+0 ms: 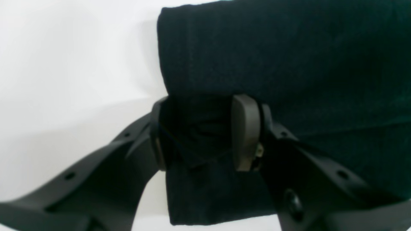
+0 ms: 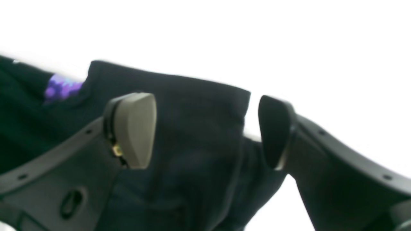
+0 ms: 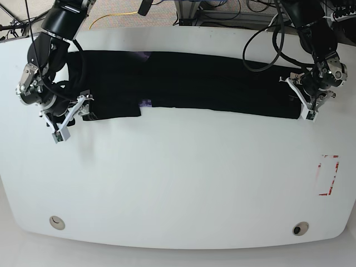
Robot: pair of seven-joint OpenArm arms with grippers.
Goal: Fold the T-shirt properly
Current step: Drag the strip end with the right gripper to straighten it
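Observation:
The black T-shirt (image 3: 194,83) lies as a long folded strip across the far half of the white table (image 3: 178,178). A small purple print (image 3: 146,103) shows at its near edge. At the strip's right end in the base view, my left gripper (image 3: 300,99) is shut on a bunched fold of the T-shirt (image 1: 289,64), with cloth pressed between its pads (image 1: 245,131). At the other end of the strip, my right gripper (image 2: 205,131) stands open. The sleeve end of the T-shirt (image 2: 199,106) lies loosely between its spread fingers, and purple print (image 2: 61,88) shows to the side.
A red-outlined rectangle (image 3: 328,175) is marked on the table near its right edge. Two round holes (image 3: 55,222) (image 3: 300,228) sit near the front edge. Cables and equipment (image 3: 222,11) lie beyond the far edge.

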